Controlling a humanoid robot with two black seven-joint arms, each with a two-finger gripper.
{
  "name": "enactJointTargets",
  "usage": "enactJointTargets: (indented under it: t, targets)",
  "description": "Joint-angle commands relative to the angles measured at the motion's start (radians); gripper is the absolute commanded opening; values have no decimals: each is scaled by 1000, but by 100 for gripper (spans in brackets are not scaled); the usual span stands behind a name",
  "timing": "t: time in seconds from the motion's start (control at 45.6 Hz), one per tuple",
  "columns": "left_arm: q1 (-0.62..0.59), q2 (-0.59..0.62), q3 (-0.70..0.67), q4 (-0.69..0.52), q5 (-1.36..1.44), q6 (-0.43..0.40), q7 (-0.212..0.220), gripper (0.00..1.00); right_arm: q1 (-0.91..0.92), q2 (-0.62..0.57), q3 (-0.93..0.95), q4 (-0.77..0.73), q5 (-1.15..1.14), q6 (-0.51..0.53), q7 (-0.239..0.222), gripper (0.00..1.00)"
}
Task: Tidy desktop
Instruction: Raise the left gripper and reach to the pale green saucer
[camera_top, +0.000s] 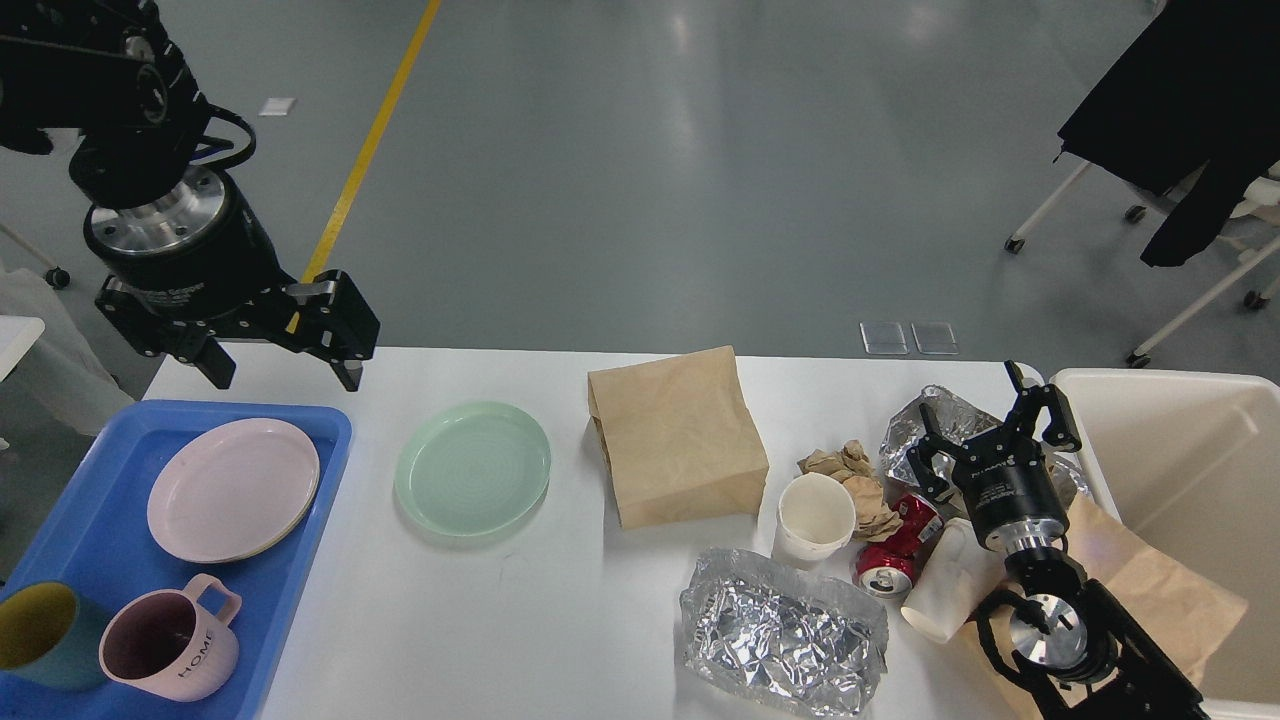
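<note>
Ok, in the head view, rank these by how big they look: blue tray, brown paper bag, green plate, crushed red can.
Largest to smallest:
1. blue tray, though partly cut off by the frame edge
2. brown paper bag
3. green plate, not far behind the bag
4. crushed red can, clearly smallest

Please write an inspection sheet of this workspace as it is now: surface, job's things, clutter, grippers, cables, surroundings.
Surface: white desktop, bare along the near middle.
Job's things: blue tray at left holds a pink plate, a pink mug and a teal cup; a green plate lies on the desktop beside the tray.
Clutter: brown paper bag, foil container, paper cup, red can, crumpled paper.
Grippers: left gripper open, empty, above the far left edge; right gripper open, empty, over the clutter.
Cables: black cable on the left arm.
Surroundings: cream bin at right; yellow floor line; wheeled chair.
</note>
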Motion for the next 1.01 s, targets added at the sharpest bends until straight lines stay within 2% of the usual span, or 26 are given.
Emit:
enactJointTargets:
  t: [0.0, 0.197, 0.373, 0.526, 0.592, 0.702, 0.877, 0.965, 0.986]
  targets:
    - [-69, -18, -39, -58, -56, 24, 2, 96, 0, 0, 0, 0, 0, 0, 0, 100]
    - [-18, -16, -32, -47, -76, 36, -4, 96, 0, 0, 0, 0, 1, 0, 0, 100]
    - [150, 19, -22, -38, -70, 90, -5, 96, 0, 0, 0, 0, 0, 0, 0, 100]
    - [299, 79, -29, 45, -80, 160, -9, 96, -1, 0, 0, 0, 1, 0, 0, 100]
    - [368, 86, -29, 76, -80, 215, -10, 96, 0, 0, 0, 0, 0, 0, 0, 100]
    - [502, 94, -50, 114, -80, 356, -12, 96, 0, 0, 0, 0, 0, 0, 0, 100]
    - [759, 151, -168, 194, -89, 596, -4, 96, 0, 0, 0, 0, 0, 0, 0, 100]
    - [884, 177, -243, 258, -90, 677, 1, 96, -1, 0, 0, 0, 0, 0, 0, 100]
    - [954, 183, -290, 310, -90, 696, 5, 96, 0, 0, 0, 0, 1, 0, 0, 100]
